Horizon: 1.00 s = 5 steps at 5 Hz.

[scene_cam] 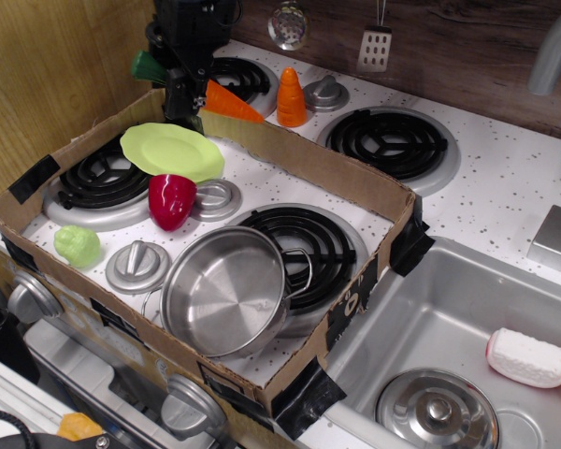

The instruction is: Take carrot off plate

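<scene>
Working near to far: the steel pot (pixel 226 301) sits nearest, in the near part of the cardboard tray (pixel 309 154), with the pale green lumpy veggie (pixel 78 245) and the red pepper (pixel 171 199) to its left. Just past the pepper is the plate (pixel 171 151), and nothing's on it now. So the lift part looks done to me.

Farther back, over the tray's far wall, my gripper (pixel 181 98) is clamped across the carrot (pixel 230 101). Orange tip pokes out right, green stem end left, the whole thing hanging in the air clear of the plate.

What's left, I reckon, is the set-down. I'd keep my squeeze steady since that glossy plastic probably slips and the long tip could swing. I'd pick a bare spot well away from the plate, and not bump the stubby orange cone (pixel 291 97) just right of the carrot tip. Lower till it touches, then let go.
</scene>
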Tool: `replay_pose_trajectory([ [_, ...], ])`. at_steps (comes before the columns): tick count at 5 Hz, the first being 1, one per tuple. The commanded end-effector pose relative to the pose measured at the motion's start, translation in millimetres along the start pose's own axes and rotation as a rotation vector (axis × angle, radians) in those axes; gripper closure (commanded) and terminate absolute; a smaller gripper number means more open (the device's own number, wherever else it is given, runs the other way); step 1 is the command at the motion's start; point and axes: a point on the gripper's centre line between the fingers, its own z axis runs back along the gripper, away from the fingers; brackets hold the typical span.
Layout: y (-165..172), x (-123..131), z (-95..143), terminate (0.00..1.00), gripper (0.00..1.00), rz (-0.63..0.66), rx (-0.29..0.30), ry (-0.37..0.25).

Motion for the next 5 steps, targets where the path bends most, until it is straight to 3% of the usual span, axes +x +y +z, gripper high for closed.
replay_pose_trajectory([
  [1,-14,11,24,0.00,1.00,0.379,-0.114,0.028],
  [2,-31,24,22,0.00,1.00,0.612,-0.127,0.121],
  [3,-42,47,21,0.00,1.00,0.868,-0.087,0.153],
  [5,-66,73,20,0.00,1.00,1.399,-0.042,0.139],
])
